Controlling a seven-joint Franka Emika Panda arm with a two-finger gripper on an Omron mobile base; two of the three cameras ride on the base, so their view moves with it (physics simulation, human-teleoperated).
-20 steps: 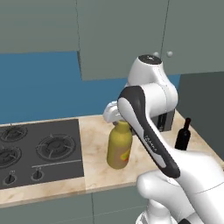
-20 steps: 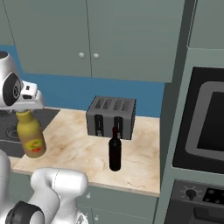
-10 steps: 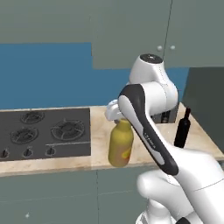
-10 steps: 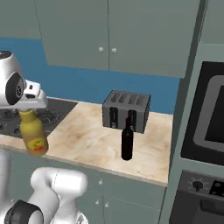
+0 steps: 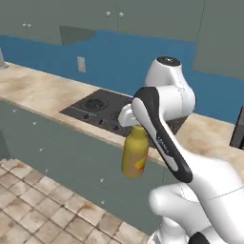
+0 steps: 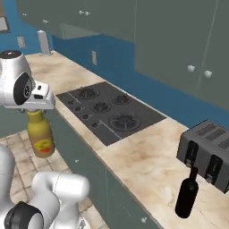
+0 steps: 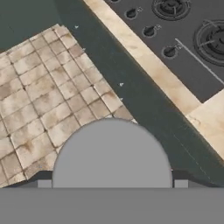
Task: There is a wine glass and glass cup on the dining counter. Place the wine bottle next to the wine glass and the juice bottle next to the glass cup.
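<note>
the tool (image 6: 39, 107) is clamped on the neck of the juice bottle (image 6: 40, 134), which hangs upright in the air, off the counter (image 6: 147, 165) and out past its front edge, over the tiled floor (image 5: 43, 209). in the hand view the bottle's grey cap (image 7: 112, 153) sits low in the middle, with floor tiles to its left and the green cabinet front (image 7: 144, 105) running diagonally beside it. open floor lies all along that side. the black hob (image 6: 107, 109) is set into the counter, close to the front edge. the wine bottle (image 6: 187, 194) stands upright on the counter near its front edge, just in front of the toaster (image 6: 208, 154), well apart from the juice bottle.
</note>
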